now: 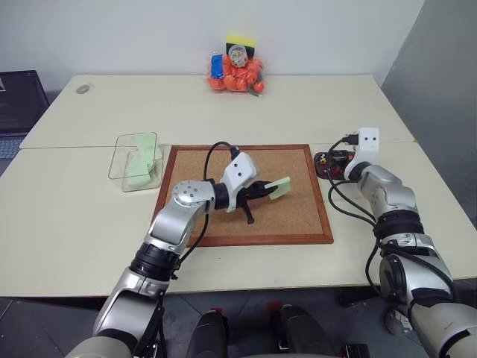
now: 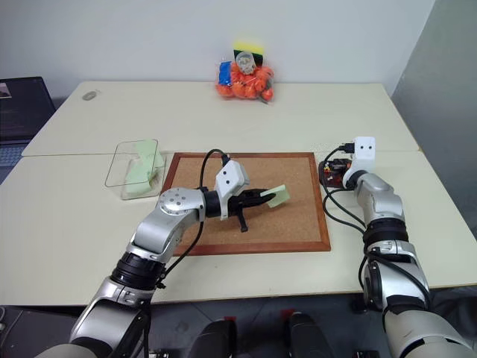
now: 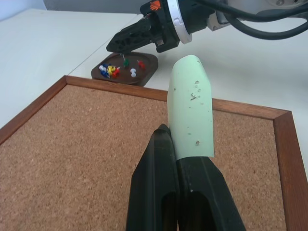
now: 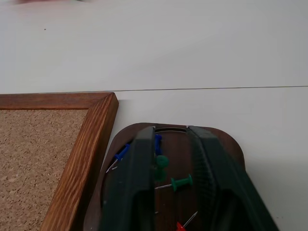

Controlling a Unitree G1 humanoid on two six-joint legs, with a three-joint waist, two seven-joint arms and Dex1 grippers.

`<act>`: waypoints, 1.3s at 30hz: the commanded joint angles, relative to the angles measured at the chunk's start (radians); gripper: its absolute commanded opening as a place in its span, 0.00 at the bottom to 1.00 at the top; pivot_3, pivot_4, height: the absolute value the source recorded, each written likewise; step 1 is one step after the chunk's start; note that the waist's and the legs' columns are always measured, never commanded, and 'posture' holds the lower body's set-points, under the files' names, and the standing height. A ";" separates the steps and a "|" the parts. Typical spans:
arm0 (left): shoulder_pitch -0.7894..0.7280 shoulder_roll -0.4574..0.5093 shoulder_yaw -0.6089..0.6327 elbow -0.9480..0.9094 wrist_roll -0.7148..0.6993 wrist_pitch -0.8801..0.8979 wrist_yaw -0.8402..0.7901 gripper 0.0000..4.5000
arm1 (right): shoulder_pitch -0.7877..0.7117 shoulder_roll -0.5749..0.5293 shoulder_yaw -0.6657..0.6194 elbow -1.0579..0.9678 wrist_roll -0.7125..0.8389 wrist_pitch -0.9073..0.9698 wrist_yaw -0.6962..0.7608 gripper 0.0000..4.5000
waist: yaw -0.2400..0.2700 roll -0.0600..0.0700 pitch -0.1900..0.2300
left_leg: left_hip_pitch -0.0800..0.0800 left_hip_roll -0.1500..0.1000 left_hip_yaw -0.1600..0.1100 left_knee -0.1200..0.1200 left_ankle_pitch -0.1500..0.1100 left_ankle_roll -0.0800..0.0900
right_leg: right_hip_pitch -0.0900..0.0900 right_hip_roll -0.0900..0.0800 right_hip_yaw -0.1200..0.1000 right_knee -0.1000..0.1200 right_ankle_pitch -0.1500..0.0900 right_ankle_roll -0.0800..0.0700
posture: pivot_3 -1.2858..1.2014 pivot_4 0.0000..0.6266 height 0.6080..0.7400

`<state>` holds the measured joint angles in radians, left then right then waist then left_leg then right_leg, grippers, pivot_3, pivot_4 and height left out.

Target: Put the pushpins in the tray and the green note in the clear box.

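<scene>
My left gripper point(image 3: 168, 132) is shut on the green note point(image 3: 191, 106), a pale green slip held just above the corkboard point(image 1: 223, 227). To the right of the board sits the small dark brown tray point(image 4: 226, 139). My right gripper point(image 4: 171, 130) hovers low over it, open, with nothing between its fingers. A green pushpin point(image 4: 182, 182) and a red one point(image 3: 141, 64) lie in the tray among several pins of other colours. The clear box point(image 1: 119, 160) stands left of the board with pale green paper inside.
The wood-framed corkboard fills the middle of the table. A bag of orange things point(image 1: 237, 73) stands at the far edge. A dark laptop point(image 1: 19, 101) is at the far left. Black cables run along my right arm near the tray.
</scene>
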<state>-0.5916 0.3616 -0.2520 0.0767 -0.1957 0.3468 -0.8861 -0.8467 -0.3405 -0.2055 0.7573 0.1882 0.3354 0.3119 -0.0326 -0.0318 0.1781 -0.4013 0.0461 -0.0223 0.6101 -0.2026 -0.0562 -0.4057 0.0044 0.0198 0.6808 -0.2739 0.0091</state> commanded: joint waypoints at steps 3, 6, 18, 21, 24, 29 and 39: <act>-0.029 0.003 0.013 -0.026 -0.001 -0.008 -0.005 0.00 | -0.033 -0.016 -0.019 -0.011 0.012 -0.026 0.002 0.59 | 0.000 0.000 0.000 | 0.000 0.000 0.000 0.000 0.000 0.000 | 0.000 0.000 0.000 0.000 0.000 0.000 | 0.52 0.24 1.00; -0.034 0.002 0.012 -0.020 -0.001 -0.012 -0.009 0.00 | -0.030 -0.018 -0.020 -0.015 0.012 -0.025 0.001 0.73 | 0.000 0.000 0.000 | 0.000 0.000 0.000 0.000 0.000 0.000 | 0.000 0.000 0.000 0.000 0.000 0.000 | 0.52 0.24 1.00; -0.050 -0.004 0.014 -0.009 -0.001 -0.012 -0.018 0.00 | 0.011 -0.034 0.052 -0.029 -0.070 -0.094 0.004 1.00 | 0.000 0.000 0.000 | 0.000 0.000 0.000 0.000 0.000 0.000 | 0.000 0.000 0.000 0.000 0.000 0.000 | 0.52 0.24 1.00; -0.050 -0.003 0.031 -0.010 -0.007 -0.001 -0.005 0.00 | 0.043 -0.037 0.076 -0.103 -0.074 -0.126 0.047 1.00 | 0.000 0.000 0.000 | 0.000 0.000 0.000 0.000 0.000 0.000 | 0.000 0.000 0.000 0.000 0.000 0.000 | 0.52 0.24 1.00; -0.050 0.002 0.051 -0.011 -0.010 0.004 0.010 0.00 | 0.120 -0.051 0.117 -0.248 -0.072 -0.113 0.127 1.00 | 0.000 0.000 0.000 | 0.000 0.000 0.000 0.000 0.000 0.000 | 0.000 0.000 0.000 0.000 0.000 0.000 | 0.52 0.24 1.00; -0.047 0.003 0.129 -0.019 -0.022 0.042 0.092 0.00 | 0.298 -0.076 0.142 -0.638 0.032 -0.032 0.269 1.00 | 0.002 0.001 0.001 | -0.001 0.000 -0.001 0.000 0.000 0.000 | 0.000 0.000 -0.001 0.000 0.000 0.000 | 0.52 0.24 1.00; -0.041 0.031 0.354 -0.019 0.029 0.064 0.413 0.00 | 0.406 -0.055 0.232 -1.128 0.236 0.193 0.347 1.00 | -0.001 0.001 0.001 | 0.000 0.001 -0.002 0.000 0.000 0.000 | 0.000 0.001 -0.002 0.000 0.000 0.001 | 0.52 0.24 1.00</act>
<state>-0.6189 0.3749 0.0476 0.0815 -0.1839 0.4199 -0.5442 -0.4376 -0.4059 0.0238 -0.2967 0.3793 0.4944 0.6593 -0.0336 -0.0304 0.1792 -0.4010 0.0472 -0.0242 0.6105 -0.2026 -0.0563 -0.4054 0.0055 0.0182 0.6809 -0.2737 0.0100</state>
